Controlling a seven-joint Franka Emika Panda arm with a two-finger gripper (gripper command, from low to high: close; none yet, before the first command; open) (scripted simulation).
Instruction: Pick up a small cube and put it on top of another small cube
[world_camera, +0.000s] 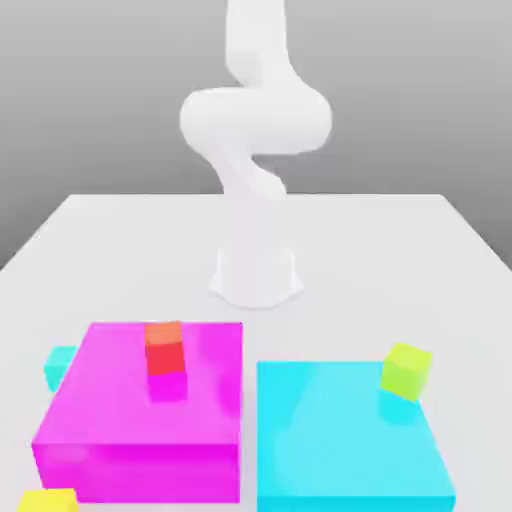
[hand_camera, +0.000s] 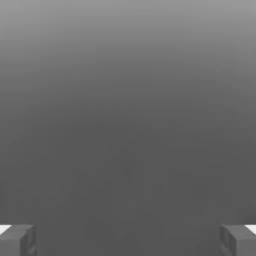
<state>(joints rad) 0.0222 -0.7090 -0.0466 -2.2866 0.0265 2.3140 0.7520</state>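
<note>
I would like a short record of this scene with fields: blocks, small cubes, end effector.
big blocks: magenta block at exterior view's left, cyan block at its right
red cube: on the magenta block
lime-green cube: on the cyan block
yellow cube: on the table, beside the magenta block
end effector: open, nothing between its fingers

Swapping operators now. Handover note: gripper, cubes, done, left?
Gripper: open, nothing between the fingers.
Yellow small cube: on the table at the exterior view's lower left edge, in front of the magenta block, partly cut off.
Lime-green small cube: on the cyan block, far right corner.
Red cube: on the magenta block.
Small cyan cube: behind the magenta block's left side.
Done: nothing, no cube is stacked on another small cube.
Left: pick the yellow cube, place it on another small cube.
</note>
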